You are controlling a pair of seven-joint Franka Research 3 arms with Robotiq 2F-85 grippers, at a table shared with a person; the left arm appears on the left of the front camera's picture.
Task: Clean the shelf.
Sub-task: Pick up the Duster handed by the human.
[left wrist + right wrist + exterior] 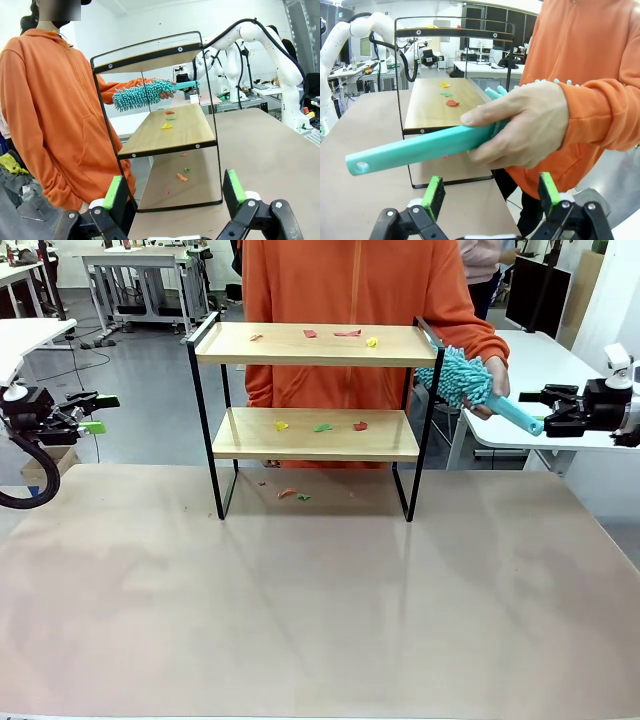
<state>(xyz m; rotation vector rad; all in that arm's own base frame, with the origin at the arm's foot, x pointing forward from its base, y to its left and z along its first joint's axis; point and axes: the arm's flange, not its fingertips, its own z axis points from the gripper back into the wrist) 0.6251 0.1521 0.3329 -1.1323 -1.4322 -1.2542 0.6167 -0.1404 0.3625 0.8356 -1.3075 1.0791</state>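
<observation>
The pale table (320, 600) fills the lower half of the front view. Behind its far edge a person (350, 280) in an orange hoodie stands at the top centre. The shelf (240, 435) stands on the far part of the table, in the upper middle of the frame, with two light wood boards in a thin black frame.

At the shelf's right end, the person's hand (494, 388) holds a teal duster (462, 378). Its fluffy head is just beside the right rail, between the two boards. Its flat handle slants down toward the right edge of the frame.

The right gripper (535, 412) sits there at the right edge, jaws spread wide, with the handle's tip close in front of it and not gripped. The left gripper (97, 413) hangs at the left edge, well apart from the shelf, jaws also wide and holding nothing.

Small coloured scraps (322, 427) lie on both boards and on the table under the shelf.
</observation>
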